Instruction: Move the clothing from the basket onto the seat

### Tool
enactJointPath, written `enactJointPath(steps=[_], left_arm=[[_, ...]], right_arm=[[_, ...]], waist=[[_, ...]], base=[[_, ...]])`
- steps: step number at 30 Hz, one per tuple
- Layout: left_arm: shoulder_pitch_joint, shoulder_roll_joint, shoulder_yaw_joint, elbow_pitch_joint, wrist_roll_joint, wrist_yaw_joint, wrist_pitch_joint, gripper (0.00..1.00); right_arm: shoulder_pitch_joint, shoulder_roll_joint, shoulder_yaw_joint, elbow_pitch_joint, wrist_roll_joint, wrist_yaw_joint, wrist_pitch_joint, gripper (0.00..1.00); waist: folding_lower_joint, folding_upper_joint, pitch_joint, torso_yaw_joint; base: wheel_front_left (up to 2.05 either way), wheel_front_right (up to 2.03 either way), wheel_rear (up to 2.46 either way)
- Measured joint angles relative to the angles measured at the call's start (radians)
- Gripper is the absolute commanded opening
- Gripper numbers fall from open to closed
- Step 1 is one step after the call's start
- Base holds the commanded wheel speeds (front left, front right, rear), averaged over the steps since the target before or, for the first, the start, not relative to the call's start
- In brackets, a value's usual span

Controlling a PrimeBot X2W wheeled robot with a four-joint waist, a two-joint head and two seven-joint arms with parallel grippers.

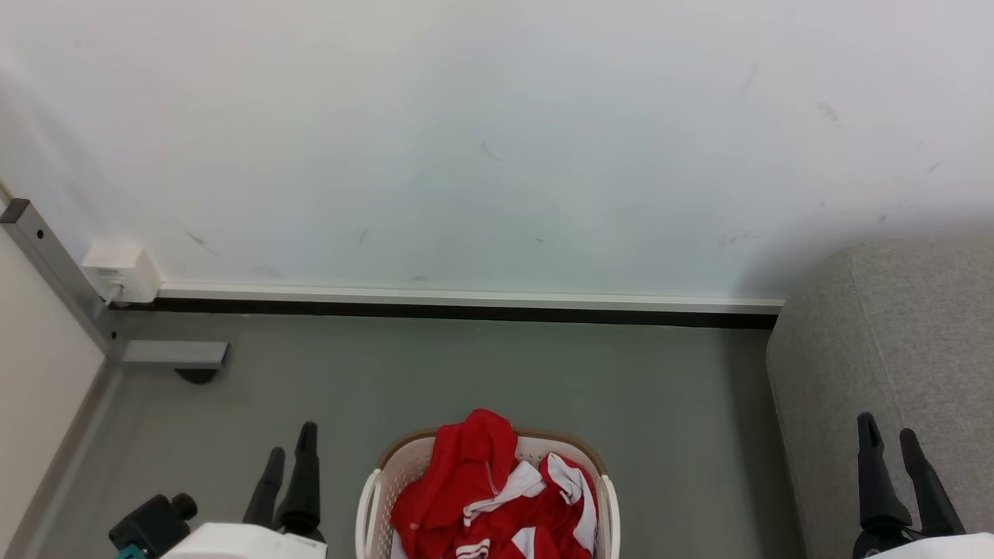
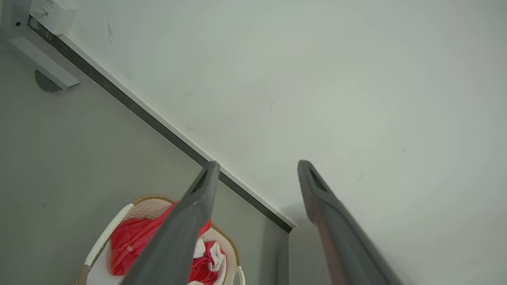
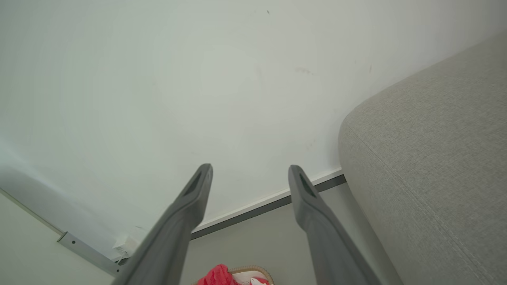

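Clothing (image 1: 466,485): red with white stripes and trim, heaped in the basket. One red fold stands above the far rim, and the white parts lie toward the right side.
Basket (image 1: 400,466): cream with perforated sides, a brown rim band and a white loop handle on each side. It stands on the floor at the bottom middle of the head view, between the two arms, and the lower edge cuts it off.
Seat (image 1: 893,349): grey woven fabric with a rounded edge, at the right of the head view, its end against the wall. A strip of floor lies between it and the basket.
Left fingers (image 1: 304,473): two dark fingers, spread and released, grasping nothing. They point up at the lower left of the head view, left of the basket and apart from it. In the left wrist view one finger crosses in front of the basket and clothing.
Right fingers (image 1: 874,473): spread and released, grasping nothing, at the lower right of the head view and seen against the seat. In the right wrist view the seat lies just to their right, and the basket rim and a bit of red show at the bottom edge between them.
Floor (image 1: 466,373): smooth grey-green.
Wall (image 1: 466,155): pale with faint scuffs, with a white skirting (image 1: 466,296) over a dark strip at its foot.
Left corner: a white box (image 1: 120,272) at the wall's foot, beside a slanting grey metal rail (image 1: 46,256).
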Motion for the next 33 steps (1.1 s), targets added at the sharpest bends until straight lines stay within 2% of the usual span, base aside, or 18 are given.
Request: enactJointPath(steps=[12, 33], left_arm=[[0.013, 0.001, -0.010, 0.004, 0.215, 0.014, -0.038, 1.00], [0.023, 0.021, -0.032, -0.005, 0.449, 0.025, -0.085, 1.00]], right_arm=[[0.001, -0.014, 0.022, 0.020, -0.174, 0.000, -0.036, 1.00], [0.017, -0.015, 0.025, 0.045, -0.386, 0.000, -0.086, 1.00]], waist=[[0.0000, 0.0000, -0.002, 0.008], [0.0002, 0.0000, -0.006, 0.015]], base=[[0.00, 0.00, 0.00], [0.00, 0.00, 0.00]])
